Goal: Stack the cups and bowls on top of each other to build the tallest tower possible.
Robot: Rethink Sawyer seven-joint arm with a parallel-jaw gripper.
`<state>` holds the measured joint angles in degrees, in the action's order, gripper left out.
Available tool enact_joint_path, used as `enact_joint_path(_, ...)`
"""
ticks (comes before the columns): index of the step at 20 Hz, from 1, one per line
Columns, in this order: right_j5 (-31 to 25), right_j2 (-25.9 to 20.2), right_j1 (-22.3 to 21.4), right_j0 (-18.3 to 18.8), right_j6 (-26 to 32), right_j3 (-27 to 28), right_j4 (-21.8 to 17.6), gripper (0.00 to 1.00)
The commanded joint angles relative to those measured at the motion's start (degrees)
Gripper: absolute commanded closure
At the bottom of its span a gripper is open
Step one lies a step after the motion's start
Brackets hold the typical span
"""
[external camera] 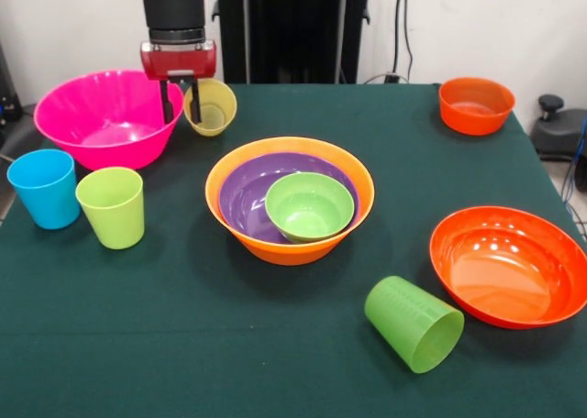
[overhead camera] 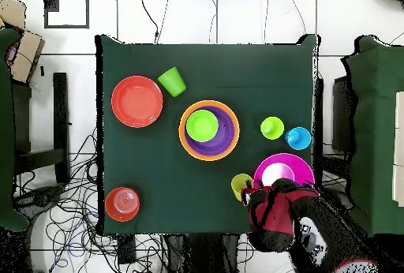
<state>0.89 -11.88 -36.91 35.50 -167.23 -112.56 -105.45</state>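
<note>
- Front view: the gripper (external camera: 181, 100) hangs beside the big pink bowl (external camera: 108, 117), clamped on the rim of the yellow cup (external camera: 211, 106), one finger inside and one outside; the cup is tilted, its mouth facing the camera.
- Mid-table sits the tower (external camera: 290, 201): a large orange bowl (external camera: 292, 244) holding the purple bowl (external camera: 246, 191), with the small green bowl (external camera: 309, 206) nested inside, leaning to one side.
- The blue cup (external camera: 45, 188) and lime cup (external camera: 112, 206) stand upright, close together, in front of the pink bowl.
- The darker green cup (external camera: 414, 324) lies on its side, just beside the wide, shallow red-orange bowl (external camera: 510, 266).
- The small orange bowl (external camera: 476, 104) sits alone at a far corner.
- No writing or labels can be read.
- Overhead view: the arm covers part of the pink bowl (overhead camera: 284, 167); the yellow cup (overhead camera: 241, 185) shows beside it.
- The tower (overhead camera: 209, 129) sits near the table's (overhead camera: 158, 65) centre, glossy rings of orange, purple and green.
</note>
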Motion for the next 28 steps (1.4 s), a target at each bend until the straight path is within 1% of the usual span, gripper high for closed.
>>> enact_joint_path(1, 14.58, 13.09, 8.13, -14.39, -21.89, 12.32, -11.75, 1.0)
enact_joint_path(2, 16.52, 15.47, 8.75, -16.48, -24.76, 13.01, -12.91, 1.0)
enact_joint_path(4, 19.57, 18.66, 9.41, -18.8, -27.59, 13.59, -14.13, 1.0)
enact_joint_path(6, 21.56, 20.75, 9.9, -19.69, -28.01, 14.24, -14.32, 1.0)
enact_joint_path(10, 24.35, 22.79, 10.84, -19.25, -26.63, 15.87, -13.89, 1.0)
enact_joint_path(12, 26.61, 24.65, 11.54, -20.02, -27.95, 16.58, -14.51, 1.0)
enact_joint_path(15, 31.27, 30.04, 13.72, -23.36, -33.51, 18.59, -17.08, 1.0)
enact_joint_path(17, 34.4, 32.76, 15.07, -24.29, -35.71, 20.29, -18.54, 1.0)
enact_joint_path(20, 38.41, 36.19, 17.66, -24.52, -38.1, 23.45, -20.63, 1.0)
enact_joint_path(28, 47.74, 41.14, 21.4, -20.09, -39.35, 31.94, -23.11, 1.0)
